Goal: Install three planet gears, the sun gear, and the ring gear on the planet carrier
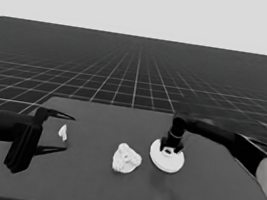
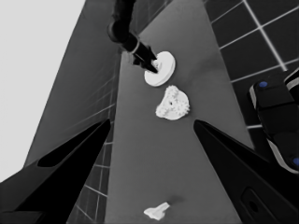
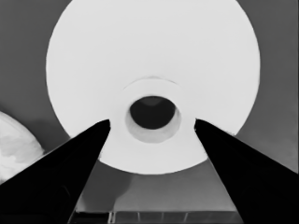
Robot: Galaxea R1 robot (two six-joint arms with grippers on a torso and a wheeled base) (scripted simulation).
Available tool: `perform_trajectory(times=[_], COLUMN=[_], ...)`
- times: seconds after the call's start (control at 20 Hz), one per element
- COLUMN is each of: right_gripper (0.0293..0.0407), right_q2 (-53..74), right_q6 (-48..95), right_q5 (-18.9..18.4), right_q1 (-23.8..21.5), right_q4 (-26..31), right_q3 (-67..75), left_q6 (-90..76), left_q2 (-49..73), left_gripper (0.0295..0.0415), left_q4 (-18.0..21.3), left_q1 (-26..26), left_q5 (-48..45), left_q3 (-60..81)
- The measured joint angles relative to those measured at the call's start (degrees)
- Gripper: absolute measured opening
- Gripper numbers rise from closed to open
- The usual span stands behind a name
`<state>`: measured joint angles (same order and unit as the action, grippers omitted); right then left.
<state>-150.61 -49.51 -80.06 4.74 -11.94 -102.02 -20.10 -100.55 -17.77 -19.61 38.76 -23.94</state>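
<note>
The larger round part (image 1: 166,160) lies flat at the table's right of centre, a white disc with a raised hub around a dark hole (image 3: 152,112). My right gripper (image 1: 170,149) stands straight down over it, open, one finger on each side of the hub (image 3: 151,122), with a small gap at both. A cluster of small toothed gears (image 1: 126,158) sits at the table's middle, apparently on the smaller round part, which they mostly hide (image 2: 173,103). The left gripper (image 1: 69,133) waits open over the table's left end.
A thin white piece (image 1: 63,132) lies on the table between the left gripper's fingertips, not held (image 2: 156,211). Dark machinery with blue lights (image 2: 275,121) shows past the table's edge. The gear cluster's rim (image 3: 14,144) is close beside the larger round part.
</note>
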Motion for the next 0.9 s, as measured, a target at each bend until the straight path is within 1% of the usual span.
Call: perform_trajectory(times=[0.3,0.35,0.8,0.85,0.9], right_gripper=[0.0385,0.0349,0.0348,0.0348,0.0348], right_q2=[-0.61,-0.61,-0.63,1.24,2.01], right_q6=[0.57,0.58,0.59,-1.37,-2.11], right_q5=[0.93,0.95,0.95,-2.23,-3.97], right_q1=[1.03,1.04,1.04,-2.18,-5.26], right_q4=[-0.7,-0.72,-0.73,1.88,3.79], right_q3=[-1.42,-1.45,-1.48,2.96,4.69], left_q6=[0.0,0.0,0.0,0.0,0.0], left_q2=[0.0,0.0,0.0,0.0,0.0], left_gripper=[0.0385,0.0385,0.0385,0.0385,0.0385], left_q4=[0.0,0.0,0.0,0.0,0.0], left_q1=[0.0,0.0,0.0,0.0,0.0], left_q5=[0.0,0.0,0.0,0.0,0.0], left_q3=[0.0,0.0,0.0,0.0,0.0])
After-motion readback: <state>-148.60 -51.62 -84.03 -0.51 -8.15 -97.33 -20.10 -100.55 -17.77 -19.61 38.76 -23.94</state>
